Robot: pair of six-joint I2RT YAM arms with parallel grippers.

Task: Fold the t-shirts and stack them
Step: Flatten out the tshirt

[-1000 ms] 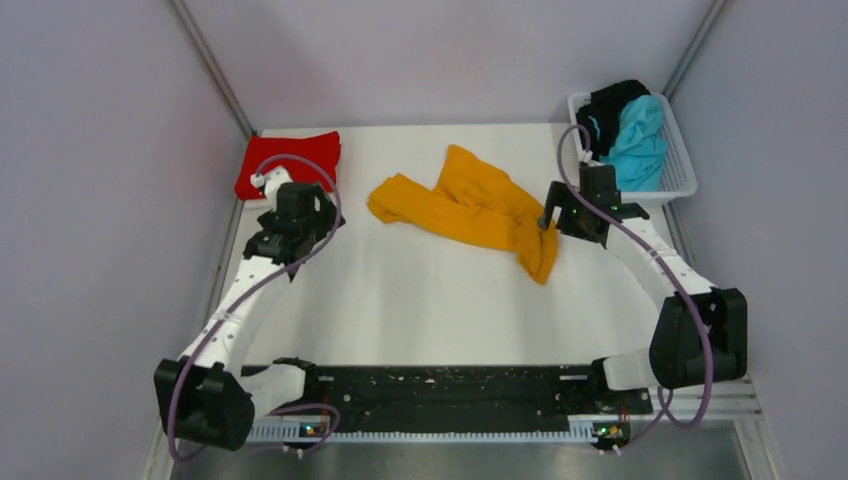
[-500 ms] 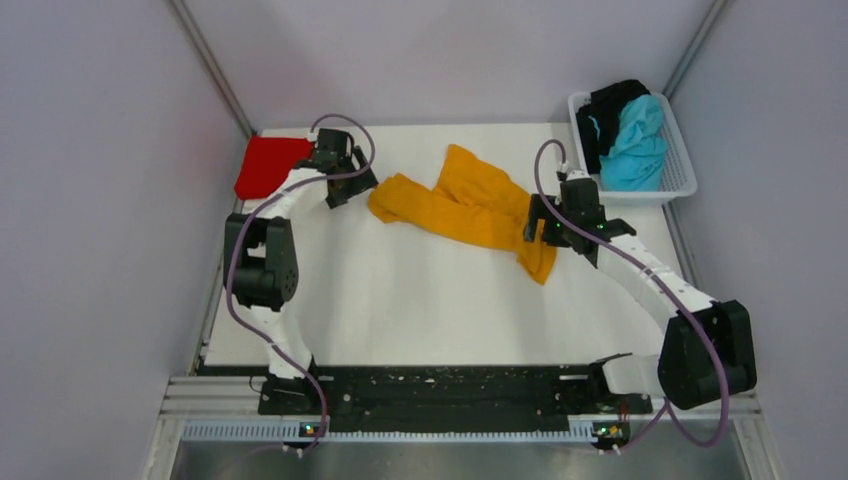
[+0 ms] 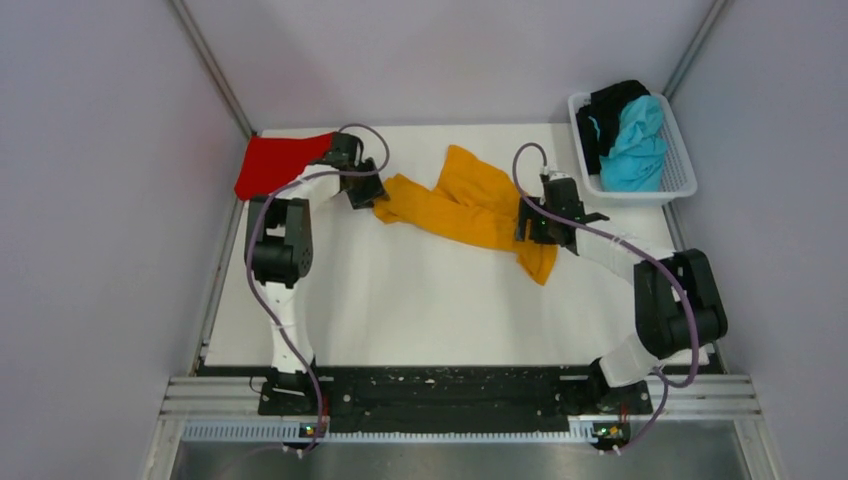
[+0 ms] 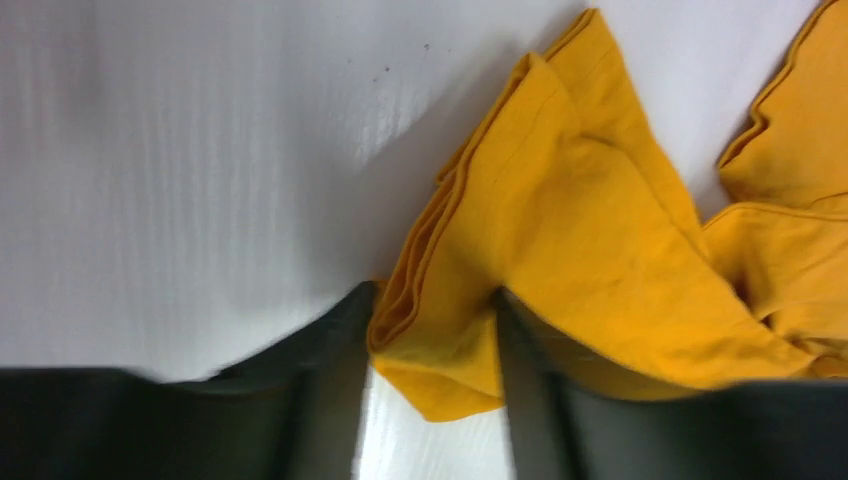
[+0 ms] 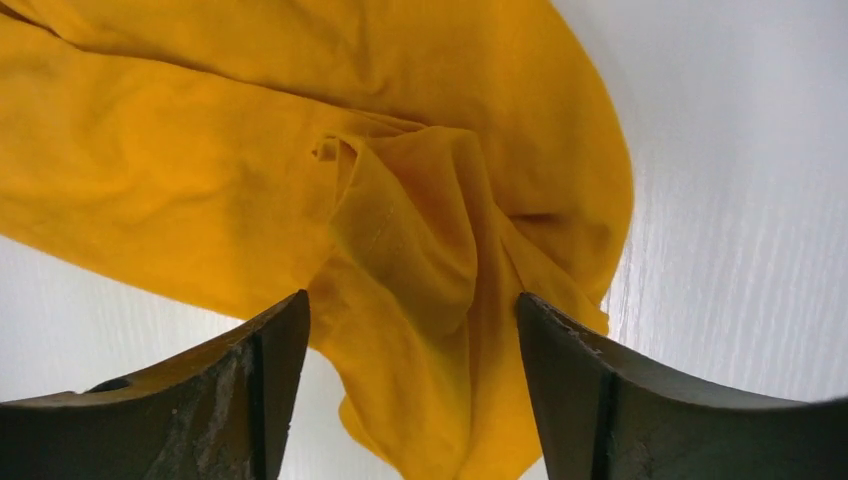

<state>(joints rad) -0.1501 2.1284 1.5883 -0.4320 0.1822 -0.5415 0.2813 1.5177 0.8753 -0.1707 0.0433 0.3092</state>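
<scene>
- The left jaws stand apart on either side of a folded corner of the crumpled orange-yellow cloth t-shirt [image 4: 580, 230]. The stacked hems fill the gap between the two dark fingers [image 4: 320, 400]. Both fingers touch the cloth, but whether they press it I cannot tell.
- The right jaws are spread wide, and their two worn dark fingers [image 5: 230, 400] sit on either side of a raised ridge of the same shirt. The fabric lies loose between and beneath them, with nothing pinched.
- In the top view the orange-yellow shirt lies rumpled on the far middle of the white tabletop [image 3: 420, 300]. The left jaws are at its left end. The right jaws are on its right part, just above the tail that trails toward the near right.
- The left arm [image 3: 280, 240] reaches up the left side and bends right at the wrist. The right arm [image 3: 660, 290] curls in from the right.
- A flat red cloth t-shirt [image 3: 272, 163] lies in the far left corner, just left of the left wrist and apart from the orange-yellow one.
- A white slatted plastic basket [image 3: 684, 165] stands at the far right corner. It holds a bunched turquoise t-shirt [image 3: 635, 145], with a bunched black t-shirt [image 3: 608, 105] on its far left side.
</scene>
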